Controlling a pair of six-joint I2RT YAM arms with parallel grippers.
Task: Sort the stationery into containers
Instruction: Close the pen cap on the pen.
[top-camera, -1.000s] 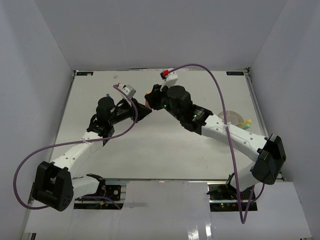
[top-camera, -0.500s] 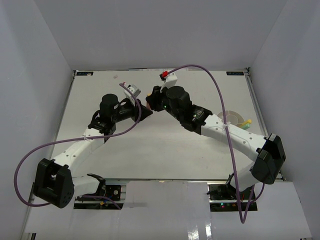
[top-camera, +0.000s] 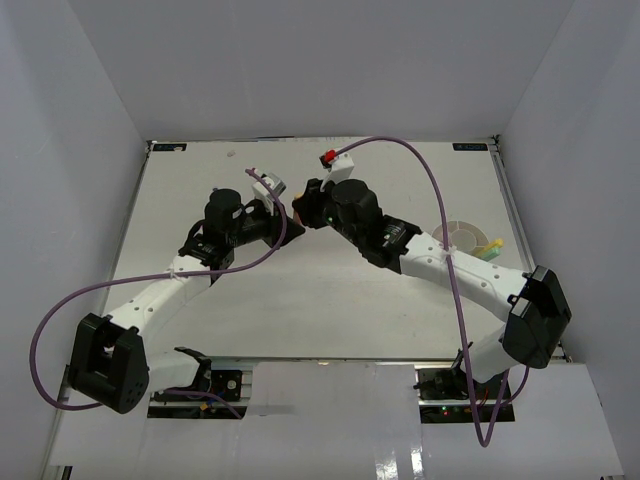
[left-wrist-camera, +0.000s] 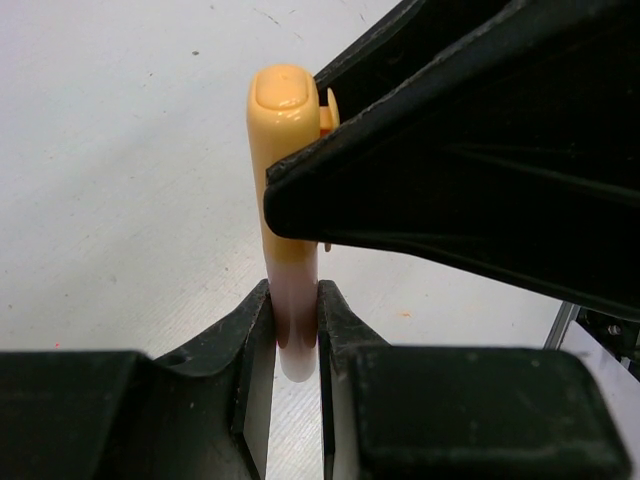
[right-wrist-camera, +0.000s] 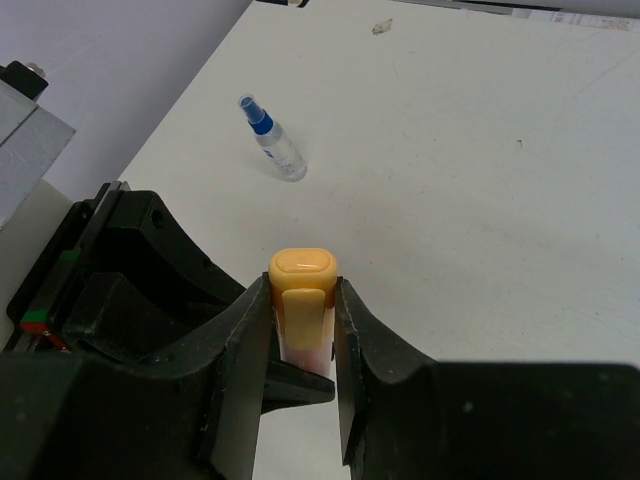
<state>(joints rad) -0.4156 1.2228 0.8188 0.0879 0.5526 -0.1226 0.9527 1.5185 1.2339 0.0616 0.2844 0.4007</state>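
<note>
1. Left claw (left-wrist-camera: 293, 340) is pinching the pale barrel end of the orange-capped marker (left-wrist-camera: 283, 130), with a finger tight on each side.
2. Right claw (right-wrist-camera: 302, 320) is clamped on the cap end of that same marker, so the two claws meet pretty much tip to tip.
3. The blue-capped bottle (right-wrist-camera: 274, 148) lies on the table (right-wrist-camera: 480, 150) ahead of the right claw, slightly left of it and well apart.
4. The round white tub (top-camera: 462, 224) sits way back behind the right claw, next to that arm's forearm.
</note>
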